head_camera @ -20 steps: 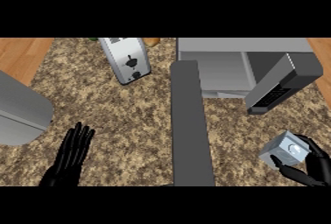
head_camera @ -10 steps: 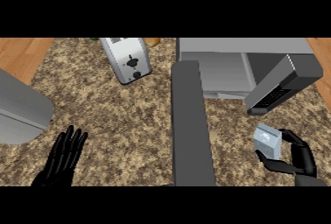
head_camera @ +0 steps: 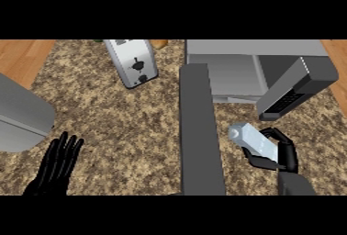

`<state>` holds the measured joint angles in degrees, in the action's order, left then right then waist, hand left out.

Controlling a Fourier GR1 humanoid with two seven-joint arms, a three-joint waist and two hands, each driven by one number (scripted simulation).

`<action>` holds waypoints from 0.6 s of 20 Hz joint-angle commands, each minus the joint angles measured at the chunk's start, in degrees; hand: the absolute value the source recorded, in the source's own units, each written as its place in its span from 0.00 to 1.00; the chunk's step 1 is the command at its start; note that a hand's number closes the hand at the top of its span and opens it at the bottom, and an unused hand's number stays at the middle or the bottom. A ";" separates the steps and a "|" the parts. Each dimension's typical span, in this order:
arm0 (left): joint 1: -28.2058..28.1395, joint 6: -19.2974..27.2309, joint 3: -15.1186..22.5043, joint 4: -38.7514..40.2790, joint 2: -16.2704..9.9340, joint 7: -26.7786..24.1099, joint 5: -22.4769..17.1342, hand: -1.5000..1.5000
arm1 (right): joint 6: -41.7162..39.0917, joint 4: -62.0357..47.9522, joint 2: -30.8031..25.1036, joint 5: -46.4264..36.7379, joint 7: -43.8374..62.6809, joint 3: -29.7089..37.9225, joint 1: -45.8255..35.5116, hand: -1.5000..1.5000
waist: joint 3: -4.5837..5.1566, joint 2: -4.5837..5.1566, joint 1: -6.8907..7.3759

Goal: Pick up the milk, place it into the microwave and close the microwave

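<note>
The right hand (head_camera: 277, 153) comes in from the lower right of the head view with its black fingers (head_camera: 289, 146) and thumb curled round the milk (head_camera: 253, 140); the carton is a pale grey-blue box, tilted so that its capped end points up and to the left, and it is held off the bench (head_camera: 129, 119), just to the right of the long dark grey bar (head_camera: 200, 133) that runs down the middle of the view; the hand covers the carton's lower right end, so how much of it lies in the palm cannot be told.

The microwave (head_camera: 257, 59) stands at the upper right with its door (head_camera: 291, 89) swung open; the door is the long dark grey bar down the middle of the view, the dark control panel with small keys is on the right, and the grey cavity shows to the left of it; the milk is below the opening and near the control panel's lower end, apart from both.

The left hand (head_camera: 58, 167) rests at the lower left edge, palm flat, fingers straight and spread, pointing up the view, holding nothing; above it and to the left a grey, rounded appliance (head_camera: 20, 117) juts in from the left side; a silver toaster (head_camera: 132, 62) lies at the top, left of the bar, tilted, with its dark slots and knob visible; a small orange-brown thing (head_camera: 159, 43) shows just beside its upper right corner, too little of it to name; wooden floor (head_camera: 20, 57) shows beyond the speckled brown bench at both upper corners.
</note>
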<state>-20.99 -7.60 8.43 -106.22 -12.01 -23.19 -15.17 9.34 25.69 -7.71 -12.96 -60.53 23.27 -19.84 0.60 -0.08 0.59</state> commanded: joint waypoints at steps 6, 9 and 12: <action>-1.34 -2.46 -1.95 0.66 -0.38 -1.47 -0.63 0.00 | -0.07 3.26 7.54 3.28 -2.51 -5.16 -1.83 1.00 | -0.61 0.00 -0.13; -1.16 -5.95 -5.76 2.11 -2.27 -0.44 -5.44 0.00 | 0.18 7.59 7.62 7.27 -4.48 -11.92 4.73 1.00 | -0.59 -0.11 -0.47; 4.52 -5.34 -7.50 6.54 -1.56 0.90 -5.17 0.00 | 5.19 12.21 7.67 10.03 1.25 -15.48 2.38 1.00 | -0.59 0.00 -0.56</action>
<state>-20.62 -11.48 4.33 -103.30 -12.94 -23.52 -17.82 10.20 34.33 -0.76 -5.62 -58.87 12.03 -18.12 0.14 -0.19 0.15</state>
